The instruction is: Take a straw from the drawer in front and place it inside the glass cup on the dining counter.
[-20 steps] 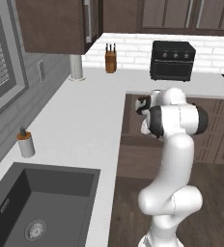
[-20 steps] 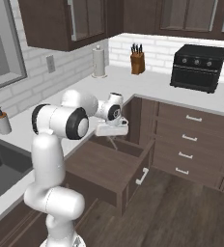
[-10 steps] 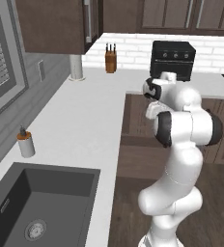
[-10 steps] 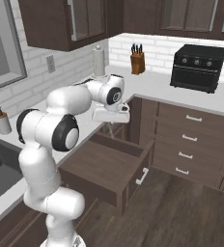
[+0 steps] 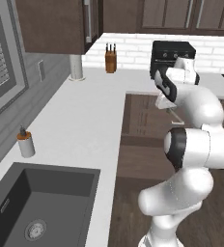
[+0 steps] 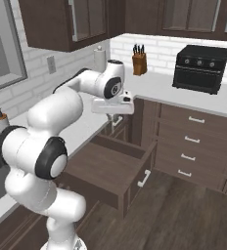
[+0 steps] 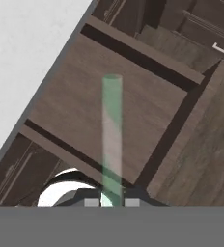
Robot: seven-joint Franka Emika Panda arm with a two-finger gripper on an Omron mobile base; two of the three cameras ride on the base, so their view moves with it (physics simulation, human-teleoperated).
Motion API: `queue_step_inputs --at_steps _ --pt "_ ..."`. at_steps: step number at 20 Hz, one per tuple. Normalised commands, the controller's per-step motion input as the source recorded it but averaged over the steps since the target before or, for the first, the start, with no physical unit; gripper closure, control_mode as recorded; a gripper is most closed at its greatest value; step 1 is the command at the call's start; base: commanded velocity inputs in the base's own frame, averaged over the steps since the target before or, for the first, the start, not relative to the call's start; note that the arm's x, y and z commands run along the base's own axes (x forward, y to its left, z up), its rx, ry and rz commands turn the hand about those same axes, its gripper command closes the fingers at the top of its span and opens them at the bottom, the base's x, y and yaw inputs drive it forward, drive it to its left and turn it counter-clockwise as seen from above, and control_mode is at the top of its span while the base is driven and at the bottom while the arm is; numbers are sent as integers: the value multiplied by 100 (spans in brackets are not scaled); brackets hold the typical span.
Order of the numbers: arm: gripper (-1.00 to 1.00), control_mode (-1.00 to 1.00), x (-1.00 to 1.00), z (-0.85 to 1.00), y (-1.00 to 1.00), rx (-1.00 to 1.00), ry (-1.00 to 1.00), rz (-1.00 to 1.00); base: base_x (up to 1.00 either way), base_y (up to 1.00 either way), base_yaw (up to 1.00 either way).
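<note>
I have the claw (image 7: pixel 112 201) closed on the straw (image 7: pixel 112 140), which in the hand view runs up from between the two dark tips as a pale green and whitish rod, straight along the line of the hand. Below it in that view lies the open drawer (image 7: pixel 109 111), its brown wooden floor showing and its dark walls framing it, with the white worktop (image 7: pixel 32 53) along one side. From the right base view I see the claw (image 6: pixel 114 117) held above the drawer (image 6: pixel 108 168), which stands pulled well out from the cabinet run beneath the worktop (image 6: pixel 86 129), its small pale handle on the front. The straw itself I can just pick out in that view, a thin pale rod beneath the claw. From the left base view the hand (image 5: pixel 166 99) sits high, beside the worktop's inner corner, with a thin pale sliver hanging under it that may be the straw, though I cannot say for sure. On the worktop behind I see a knife block (image 5: pixel 110 59), a black toaster oven (image 6: pixel 201 67) and a paper towel roll (image 5: pixel 76 66); nearer me are a soap bottle (image 5: pixel 25 143) and the dark sink (image 5: pixel 41 202).
</note>
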Motion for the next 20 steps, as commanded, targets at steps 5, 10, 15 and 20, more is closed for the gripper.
queue_step_inputs --at_steps 5,10,15,20 --pt "100 -100 -53 1 3 -19 -36 -9 0 0 0" --pt "100 -100 -6 0 2 -14 -15 -8 0 0 0" --pt "100 100 -4 0 0 -3 -2 -2 -56 -1 -6" --pt "100 100 0 0 0 0 0 0 -100 -41 -21"
